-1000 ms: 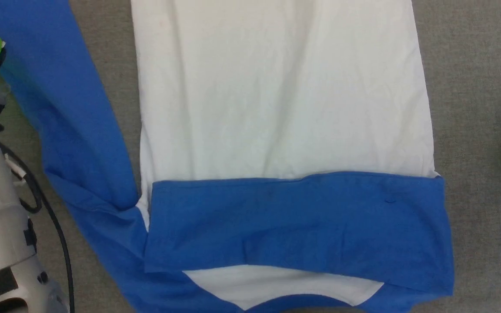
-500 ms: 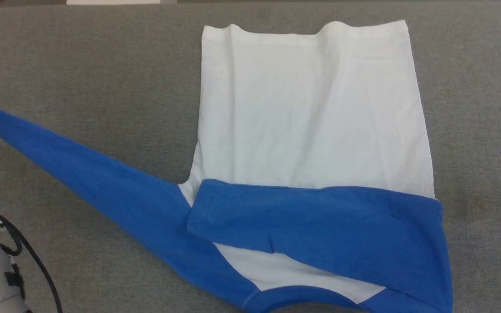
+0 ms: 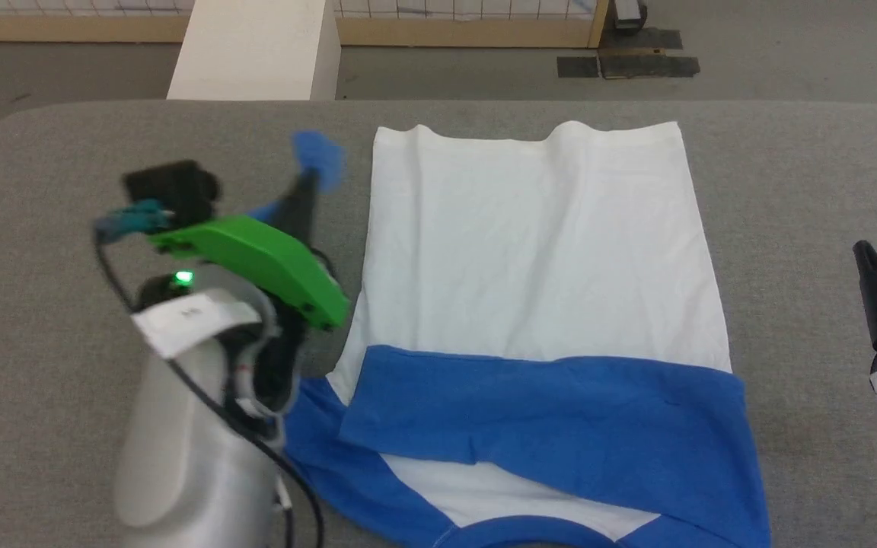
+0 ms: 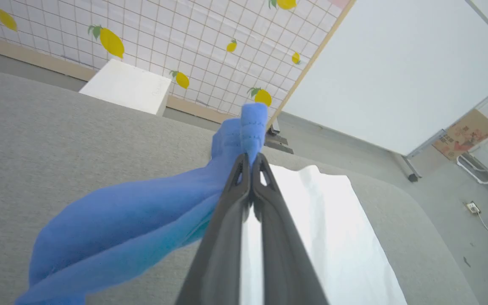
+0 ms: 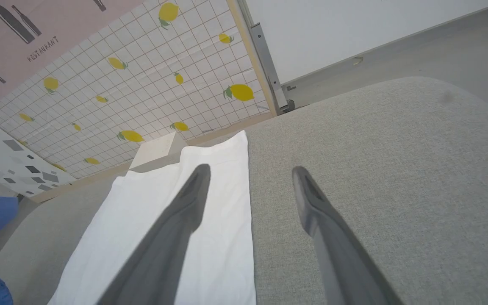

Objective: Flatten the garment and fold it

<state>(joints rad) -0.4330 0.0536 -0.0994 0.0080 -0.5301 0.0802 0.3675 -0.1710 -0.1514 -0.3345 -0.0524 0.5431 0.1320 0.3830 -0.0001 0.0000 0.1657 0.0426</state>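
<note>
Though blurry overhead, garment (image 4: 163,203) between jaws.

The shirt (image 3: 530,251) is white with royal-blue sleeves (image 3: 560,411), and the table (image 3: 804,175) is plain grey. The left arm (image 3: 180,457) is pale silver with a bright green cover (image 3: 256,262) and a small green light (image 3: 183,278). The wall (image 4: 151,38) is a white grid dotted with yellow lemons, the poster (image 5: 11,25) pink with black bottles, the box (image 3: 256,49) white.
</note>
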